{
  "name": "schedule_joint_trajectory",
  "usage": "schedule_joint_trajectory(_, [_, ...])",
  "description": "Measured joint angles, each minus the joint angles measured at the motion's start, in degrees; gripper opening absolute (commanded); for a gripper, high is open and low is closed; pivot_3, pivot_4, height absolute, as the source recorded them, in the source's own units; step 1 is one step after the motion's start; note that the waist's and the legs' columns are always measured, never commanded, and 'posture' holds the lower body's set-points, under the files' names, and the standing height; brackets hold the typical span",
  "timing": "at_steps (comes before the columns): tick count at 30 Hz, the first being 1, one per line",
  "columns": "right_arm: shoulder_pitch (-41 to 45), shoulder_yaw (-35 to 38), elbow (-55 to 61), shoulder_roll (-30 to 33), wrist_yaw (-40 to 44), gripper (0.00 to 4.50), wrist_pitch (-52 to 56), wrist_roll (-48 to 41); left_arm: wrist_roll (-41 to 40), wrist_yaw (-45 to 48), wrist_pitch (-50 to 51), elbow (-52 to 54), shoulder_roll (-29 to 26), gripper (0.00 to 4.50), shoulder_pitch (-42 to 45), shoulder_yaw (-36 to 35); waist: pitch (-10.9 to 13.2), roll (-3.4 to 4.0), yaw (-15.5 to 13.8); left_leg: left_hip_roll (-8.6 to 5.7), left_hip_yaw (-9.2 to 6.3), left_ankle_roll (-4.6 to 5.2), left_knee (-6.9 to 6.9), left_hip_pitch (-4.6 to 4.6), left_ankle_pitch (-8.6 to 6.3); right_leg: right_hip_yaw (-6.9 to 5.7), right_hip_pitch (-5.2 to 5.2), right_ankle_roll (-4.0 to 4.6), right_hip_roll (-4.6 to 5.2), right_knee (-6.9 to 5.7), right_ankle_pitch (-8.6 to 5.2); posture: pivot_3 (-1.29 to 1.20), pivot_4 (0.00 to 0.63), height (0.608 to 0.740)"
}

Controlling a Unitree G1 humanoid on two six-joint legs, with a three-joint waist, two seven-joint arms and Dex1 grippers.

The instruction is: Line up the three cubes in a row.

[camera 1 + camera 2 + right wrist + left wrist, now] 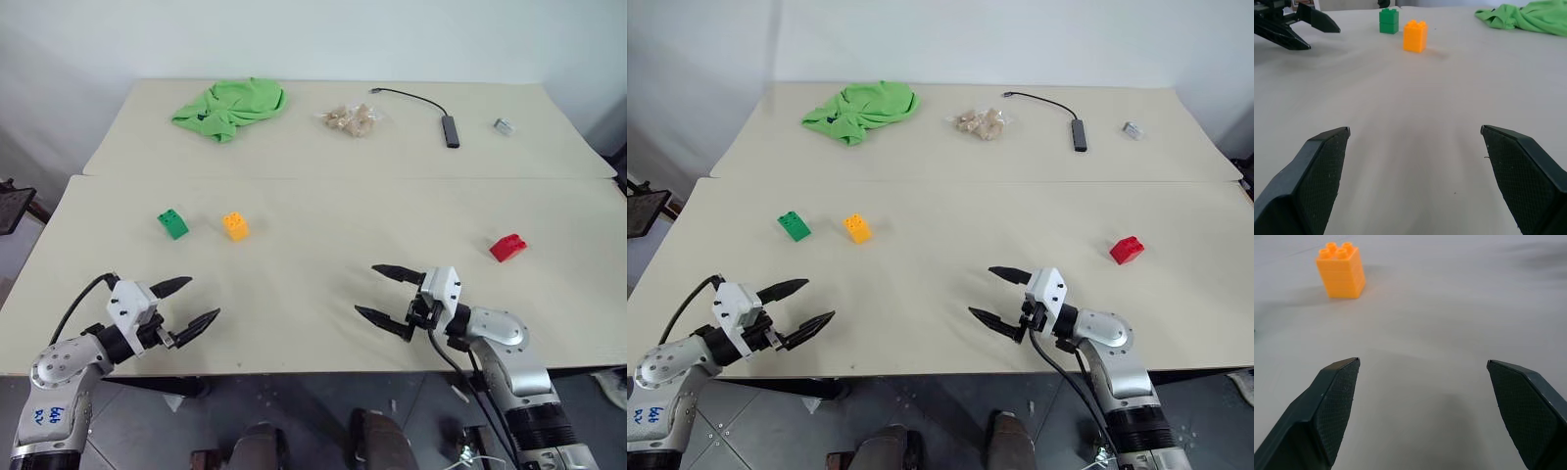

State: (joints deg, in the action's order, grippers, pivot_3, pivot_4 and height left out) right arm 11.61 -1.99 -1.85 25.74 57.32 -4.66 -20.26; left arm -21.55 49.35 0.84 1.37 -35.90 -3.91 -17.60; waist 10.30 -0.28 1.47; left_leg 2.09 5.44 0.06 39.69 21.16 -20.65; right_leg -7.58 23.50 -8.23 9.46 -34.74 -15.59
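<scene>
Green cube [173, 224] and orange cube [235, 226] sit ahead of our spread, empty left gripper [194, 305], red cube [507, 247] beyond our spread, empty right gripper [378, 292].

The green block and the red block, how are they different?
The green block sits near the table's left side, close beside the yellow-orange block; the red block sits alone toward the right. The green one stands upright with its studs on top, and so does the red one. The green block lies nearer the left tool, the red nearer the right tool. Both are small studded toy blocks.
</scene>
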Motion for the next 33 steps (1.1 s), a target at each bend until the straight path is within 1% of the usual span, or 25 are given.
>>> schedule_joint_trajectory(3, [0.52,0.02,0.06,-0.07,-0.52,4.5,0.05,-0.02,-0.28,0.01,2.75,0.08,-1.77,4.44,0.12,0.01,0.0,0.0,0.0,0.0,-0.01,0.0,0.0,0.0,0.0,0.0,0.0,0.0,0.0,-0.01,0.0,0.0,0.15,0.74])
schedule_joint_trajectory(6, [0.46,0.04,0.7,-0.06,-0.99,4.5,0.14,-0.02,-3.69,0.49,6.58,1.28,-1.67,4.44,0.38,-0.44,0.0,0.0,-0.06,0.0,-0.02,0.0,0.0,0.01,0.0,0.0,0.0,0.0,0.0,-0.01,0.0,0.0,0.15,0.74])
schedule_joint_trajectory(9, [-3.39,2.88,7.65,1.74,-3.25,4.5,3.89,-2.64,-4.68,2.66,8.22,6.7,-2.2,4.44,0.88,2.05,0.01,0.03,-0.81,0.0,-0.06,-0.01,0.0,0.04,-0.01,-0.01,0.0,0.0,0.01,-0.01,0.0,0.0,0.15,0.74])
schedule_joint_trajectory(13, [-11.34,14.11,18.55,7.12,-7.93,4.5,10.02,-7.55,-4.7,4.08,8.79,8.95,-1.72,4.44,4.17,6.01,0.01,0.05,-2.1,-0.01,-0.04,-0.01,0.05,0.02,-0.01,-0.01,-0.03,0.0,0.0,0.04,0.0,0.0,0.15,0.74])
schedule_joint_trajectory(15, [-19.91,23.17,21.88,8.83,-10.22,4.5,10.98,-7.89,-4.64,4.47,8.96,8.5,0.43,4.44,9.21,9.0,0.0,0.06,-3.54,-0.05,-0.08,0.01,0.08,0.04,-0.01,-0.02,-0.12,0.0,0.0,0.1,0.0,0.0,0.15,0.74])
schedule_joint_trajectory(17, [-25.86,30.24,21.48,8.43,-12.53,4.5,10.72,-7.74,-3.98,4.97,8.84,7.18,2.33,4.44,12.73,12.18,-0.03,0.02,-3.71,-0.1,0.04,0.04,0.1,0.02,-0.01,0.06,-0.14,-0.01,0.0,0.19,0.01,0.0,0.15,0.74])
schedule_joint_trajectory(18, [-28.03,34.34,19.9,7.18,-14.23,4.5,9.87,-7.56,-3.4,5.13,8.78,6.27,3.94,4.44,14.55,14.21,-0.05,0.02,-3.67,-0.11,0.1,0.07,0.1,0.02,0.0,0.1,-0.16,-0.01,0.0,0.27,0.01,0.0,0.15,0.74])
schedule_joint_trajectory(20, [-29.86,38.87,16.71,5.75,-16.84,4.5,8.77,-7.35,-2.55,5.51,8.42,5.1,5.96,4.44,16.4,17.17,-0.06,0.0,-3.25,-0.12,0.14,0.08,0.11,-0.01,0.0,0.14,-0.16,-0.01,0.0,0.27,0.01,0.0,0.15,0.74])
schedule_joint_trajectory(22, [-30.57,41.48,13.13,4.67,-19.34,4.5,8.37,-6.99,-1.32,5.57,7.93,3.72,7.71,4.44,18.02,19.42,-0.08,0.04,-2.47,-0.09,0.16,0.07,0.06,-0.05,0.0,0.17,-0.13,0.0,-0.03,0.22,0.0,0.0,0.15,0.74])
schedule_joint_trajectory(25, [-29.22,41.83,10.59,4.14,-21.91,4.5,8.8,-6.11,-0.27,5.39,7.54,1.77,9.04,4.44,19.92,20.92,-0.16,0.2,-1.18,-0.06,0.22,0.06,0.0,-0.13,0.01,0.25,-0.09,0.0,-0.04,0.15,0.0,0.0,0.15,0.74])
schedule_joint_trajectory(29, [-18.56,34.73,6.74,9.27,-24.1,4.5,14.02,-2.63,0.44,5.7,6.48,-1.2,10.57,4.44,22.57,21.57,-0.16,0.21,-0.09,-0.09,0.36,0.15,0.14,-0.15,0.05,0.46,-0.1,0.0,-0.02,0.14,0.0,0.0,0.15,0.74])
schedule_joint_trajectory(31, [-13.54,31.99,4.13,11.94,-24.45,4.5,15.59,-1.03,0.44,5.95,5.97,-2.0,11.13,4.44,22.97,21.83,-0.18,0.24,-0.34,-0.08,0.23,0.14,0.11,-0.11,0.06,0.37,-0.05,0.0,-0.02,0.02,0.0,0.0,0.15,0.74])
schedule_joint_trajectory(33, [-11.15,30.91,2.12,12.88,-24.17,4.5,16.78,-0.8,0.37,6.24,5.92,-2.18,11.1,4.44,22.88,21.49,-0.18,0.23,-1.03,-0.07,0.17,0.13,0.09,-0.08,0.05,0.27,-0.03,0.0,-0.03,0.0,0.0,0.0,0.15,0.74])
